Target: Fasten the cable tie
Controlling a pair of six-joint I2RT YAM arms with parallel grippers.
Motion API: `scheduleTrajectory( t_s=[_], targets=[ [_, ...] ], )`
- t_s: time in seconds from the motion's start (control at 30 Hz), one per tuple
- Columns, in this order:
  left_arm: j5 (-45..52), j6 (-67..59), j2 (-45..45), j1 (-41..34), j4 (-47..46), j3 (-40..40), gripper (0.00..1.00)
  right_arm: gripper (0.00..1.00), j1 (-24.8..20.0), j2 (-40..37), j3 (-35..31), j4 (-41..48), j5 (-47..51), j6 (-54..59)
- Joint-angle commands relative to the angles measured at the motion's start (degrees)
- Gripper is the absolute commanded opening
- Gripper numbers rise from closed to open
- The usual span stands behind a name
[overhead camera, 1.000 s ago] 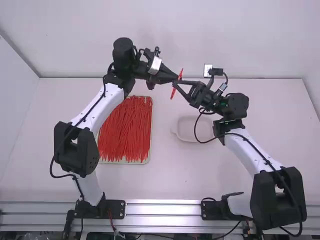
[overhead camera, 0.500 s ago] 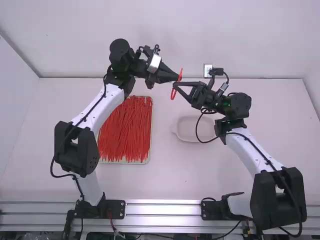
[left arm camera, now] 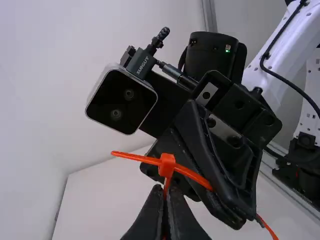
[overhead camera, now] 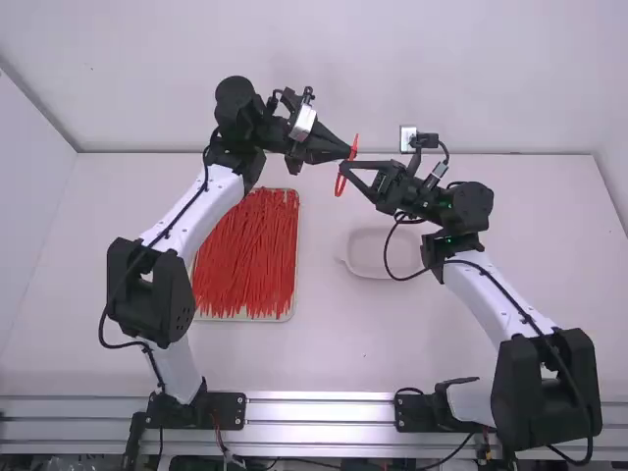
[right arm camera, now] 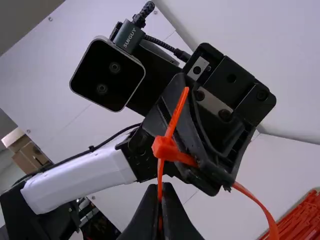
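A red cable tie (overhead camera: 340,183) hangs in the air above the back middle of the table, held between both grippers. My left gripper (overhead camera: 350,150) comes in from the left and is shut on the tie just under its square head (left arm camera: 167,162). From the right, my right gripper (overhead camera: 345,175) is shut on the strap (right arm camera: 159,175) a little lower. In the left wrist view my own fingers (left arm camera: 156,207) pinch the strap with the right gripper's black body (left arm camera: 220,165) right behind. The tie's free tail (right arm camera: 260,210) trails off past the left gripper's body (right arm camera: 215,125).
A tan board (overhead camera: 290,316) piled with many red cable ties (overhead camera: 247,253) lies left of the middle, under the left arm. A shallow clear dish (overhead camera: 365,257) sits on the table below the right gripper. A small white camera (overhead camera: 408,138) is fixed on the right gripper.
Both grippers with the tie have stayed almost in place; the left arm's elbow has not moved. Both holds are unchanged.
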State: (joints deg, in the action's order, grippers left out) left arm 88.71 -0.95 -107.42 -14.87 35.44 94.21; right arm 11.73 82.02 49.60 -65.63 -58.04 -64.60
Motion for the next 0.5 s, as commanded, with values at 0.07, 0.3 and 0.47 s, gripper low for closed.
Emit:
scheduleTrajectory(
  t_s=[0.07,0.3,0.47],
  targets=[
    [1.0,0.8,0.4,-0.1,0.4,0.0,0.07,0.0,-0.1,0.0,1.1,0.0,0.2,-0.1],
    [1.0,0.7,0.4,-0.1,0.4,0.0,0.02,0.0,-0.4,0.0,1.1,0.0,0.4,-0.1],
    [1.0,0.7,0.4,-0.1,0.4,0.0,0.02,0.0,-0.4,0.0,1.1,0.0,1.0,-0.1]
  ],
)
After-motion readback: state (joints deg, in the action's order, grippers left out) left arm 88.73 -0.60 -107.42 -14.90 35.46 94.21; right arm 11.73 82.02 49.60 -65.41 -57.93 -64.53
